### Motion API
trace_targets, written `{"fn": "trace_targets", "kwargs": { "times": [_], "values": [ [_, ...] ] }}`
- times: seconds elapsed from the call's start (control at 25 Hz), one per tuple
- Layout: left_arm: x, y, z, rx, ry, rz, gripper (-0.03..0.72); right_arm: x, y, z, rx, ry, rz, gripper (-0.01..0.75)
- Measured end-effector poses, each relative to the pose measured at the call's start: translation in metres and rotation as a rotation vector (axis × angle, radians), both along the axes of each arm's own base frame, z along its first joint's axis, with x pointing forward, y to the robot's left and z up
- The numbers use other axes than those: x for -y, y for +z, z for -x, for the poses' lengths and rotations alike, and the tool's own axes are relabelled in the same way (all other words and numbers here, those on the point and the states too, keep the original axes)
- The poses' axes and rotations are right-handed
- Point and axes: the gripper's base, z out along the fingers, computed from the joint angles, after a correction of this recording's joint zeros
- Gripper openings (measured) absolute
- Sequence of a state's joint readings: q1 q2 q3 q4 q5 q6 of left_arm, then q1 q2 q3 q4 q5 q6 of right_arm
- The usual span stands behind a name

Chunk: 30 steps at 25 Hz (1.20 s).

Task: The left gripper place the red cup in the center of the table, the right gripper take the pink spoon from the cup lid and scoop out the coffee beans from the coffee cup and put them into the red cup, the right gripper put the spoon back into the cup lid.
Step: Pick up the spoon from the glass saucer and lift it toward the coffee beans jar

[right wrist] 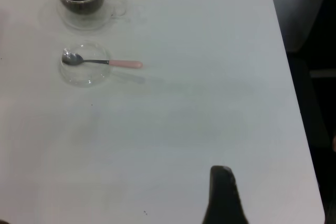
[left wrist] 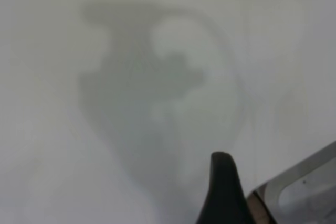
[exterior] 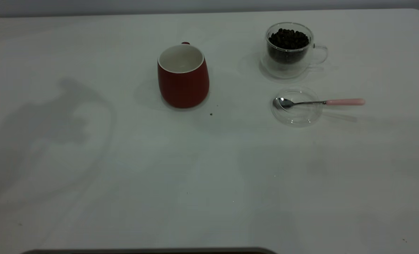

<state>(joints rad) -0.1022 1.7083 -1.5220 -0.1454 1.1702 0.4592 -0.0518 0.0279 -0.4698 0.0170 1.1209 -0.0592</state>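
You have the glossy red cup (exterior: 183,77) upright mid-counter (exterior: 209,183), the clear glass coffee cup (exterior: 289,49) of coffee beans (exterior: 288,38) well right, pink spoon (exterior: 318,102) bowl on the flat cup lid (exterior: 297,107) beside it. Only the wrist views show each claw, left claw (left wrist: 224,190) and right claw (right wrist: 223,195); both are open
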Motion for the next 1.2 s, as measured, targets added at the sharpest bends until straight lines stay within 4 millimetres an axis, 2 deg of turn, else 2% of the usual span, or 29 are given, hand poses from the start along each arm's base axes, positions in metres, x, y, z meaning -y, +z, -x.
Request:
{"fn": "trace_targets", "kwargs": {
  "times": [0.16, 0.36, 0.8, 1.0, 1.2],
  "values": [
    [-0.005, 0.011, 0.044, 0.007, 0.014, -0.003, 0.586, 0.000, 0.000, 0.000, 0.000, 0.000, 0.000, 0.560],
    [-0.014, 0.000, 0.100, -0.042, 0.075, -0.026, 0.586, 0.000, 0.000, 0.000, 0.000, 0.000, 0.000, 0.560],
    [-0.025, -0.057, 0.223, -0.155, 0.215, -0.021, 0.586, 0.000, 0.000, 0.000, 0.000, 0.000, 0.000, 0.560],
    [-0.030, -0.066, 0.259, -0.008, 0.308, 0.015, 0.586, 0.000, 0.000, 0.000, 0.000, 0.000, 0.000, 0.560],
    [-0.038, -0.056, 0.287, 0.202, 0.402, 0.037, 0.586, 0.000, 0.000, 0.000, 0.000, 0.000, 0.000, 0.560]
  ]
}}
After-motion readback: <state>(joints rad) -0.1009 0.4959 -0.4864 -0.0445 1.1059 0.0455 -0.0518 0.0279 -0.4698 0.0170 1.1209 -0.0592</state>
